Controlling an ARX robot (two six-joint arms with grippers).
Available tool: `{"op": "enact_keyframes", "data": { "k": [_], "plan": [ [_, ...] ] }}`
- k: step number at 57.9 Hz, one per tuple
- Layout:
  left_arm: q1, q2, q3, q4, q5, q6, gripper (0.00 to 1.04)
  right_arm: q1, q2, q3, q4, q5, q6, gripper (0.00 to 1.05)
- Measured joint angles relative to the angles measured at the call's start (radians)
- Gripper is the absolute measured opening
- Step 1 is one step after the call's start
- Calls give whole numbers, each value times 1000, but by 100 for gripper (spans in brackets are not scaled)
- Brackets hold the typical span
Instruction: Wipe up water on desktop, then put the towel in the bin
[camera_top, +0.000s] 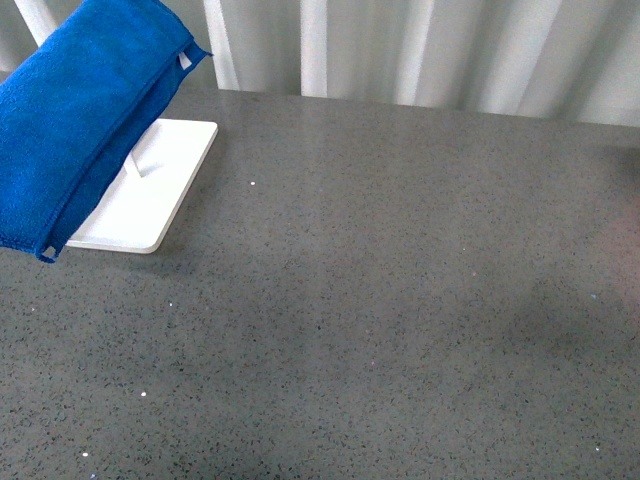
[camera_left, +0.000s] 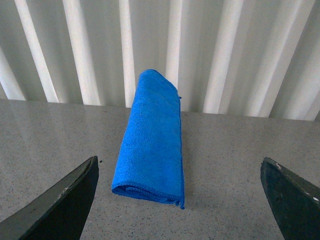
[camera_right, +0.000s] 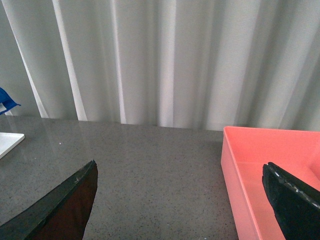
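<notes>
Stretching wide, the speckled grey desktop (camera_top: 400, 300) meets white curtains (camera_top: 450, 50).

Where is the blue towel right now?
In the front view the towel sits at the far left, slanting over the white tray near the curtain. In the left wrist view it is straight ahead, ungripped.

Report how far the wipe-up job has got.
Nothing looks done. The towel sits folded over the tray, ungripped. In hand: the open left hand faces the towel without touching it. Left: grasp it, wipe the desktop, where I cannot make out water, then drop it in the pink bin beside the open right hand.
</notes>
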Motion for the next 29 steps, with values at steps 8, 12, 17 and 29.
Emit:
{"op": "enact_keyframes", "data": {
  "k": [8,12,17,29],
  "plan": [
    [0,0,0,0,0,0,98,0,0,0,0,0,0,98],
    [0,0,0,0,0,0,98,0,0,0,0,0,0,98],
    [0,0,0,0,0,0,98,0,0,0,0,0,0,98],
    [0,0,0,0,0,0,98,0,0,0,0,0,0,98]
  ]
}}
